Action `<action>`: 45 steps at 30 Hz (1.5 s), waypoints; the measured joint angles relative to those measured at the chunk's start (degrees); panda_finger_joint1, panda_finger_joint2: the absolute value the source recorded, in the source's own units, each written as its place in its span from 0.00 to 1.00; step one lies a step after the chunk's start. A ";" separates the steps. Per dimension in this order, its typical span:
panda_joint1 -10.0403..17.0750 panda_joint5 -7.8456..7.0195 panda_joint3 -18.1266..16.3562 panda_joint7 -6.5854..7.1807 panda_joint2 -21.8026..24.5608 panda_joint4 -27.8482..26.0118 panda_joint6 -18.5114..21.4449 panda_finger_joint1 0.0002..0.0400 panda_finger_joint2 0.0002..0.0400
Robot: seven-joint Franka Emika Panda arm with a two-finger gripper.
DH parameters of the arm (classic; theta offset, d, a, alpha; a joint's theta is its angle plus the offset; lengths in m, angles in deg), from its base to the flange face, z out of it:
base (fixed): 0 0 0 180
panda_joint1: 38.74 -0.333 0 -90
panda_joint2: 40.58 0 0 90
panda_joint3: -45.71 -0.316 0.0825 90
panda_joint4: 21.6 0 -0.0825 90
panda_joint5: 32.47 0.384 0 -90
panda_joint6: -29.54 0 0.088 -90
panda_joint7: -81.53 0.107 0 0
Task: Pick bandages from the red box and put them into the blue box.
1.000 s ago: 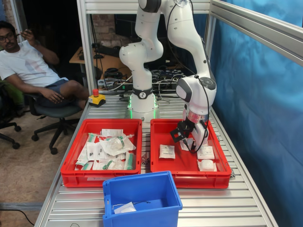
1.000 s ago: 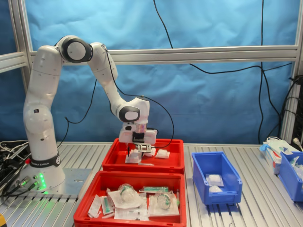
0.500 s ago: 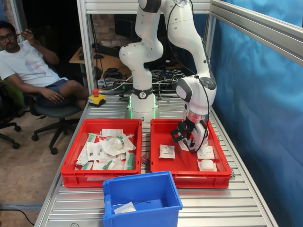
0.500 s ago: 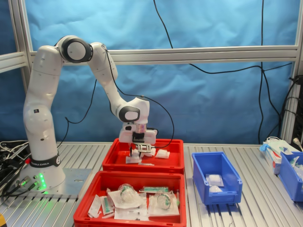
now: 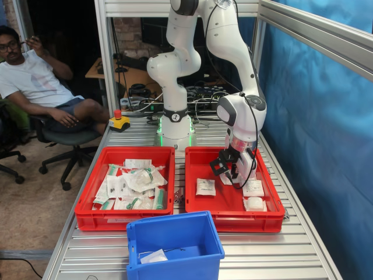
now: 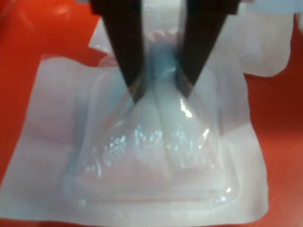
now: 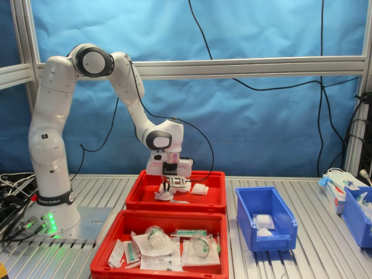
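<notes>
Inside the red box (image 5: 263, 182), the gripper (image 6: 158, 87) pinches the clear domed film of a bandage packet (image 6: 142, 156) between two black fingers (image 6: 124, 47). Wrist view: the packet is a white square with a glossy, wrinkled blister over a soft white roll; its edges are blurred and partly cut off. Further bandages (image 5: 205, 186) lie flat on the smooth red plastic. The blue box (image 5: 175, 245) stands nearby, thick-rimmed and deep.
</notes>
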 joint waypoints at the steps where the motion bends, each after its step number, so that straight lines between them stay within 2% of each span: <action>1: 0.00 0.00 0.00 0.00 0.00 -0.01 -0.02 0.28 0.28; 2: 0.00 0.00 0.00 0.00 0.00 -0.02 -0.04 0.28 0.28; 3: 0.00 0.00 0.00 0.00 0.00 -0.02 -0.05 0.16 0.16; 7: 0.00 0.00 0.00 0.00 0.00 -0.02 -0.09 0.16 0.16; 8: 0.00 0.00 0.00 0.00 0.00 -0.02 -0.09 0.06 0.06; 24: -0.25 0.00 0.81 0.00 0.58 -0.01 1.04 0.06 0.06; 38: -0.26 0.00 3.49 0.00 7.77 0.15 6.19 0.06 0.06; 45: -0.26 -0.62 6.08 0.00 13.96 0.16 8.18 0.06 0.06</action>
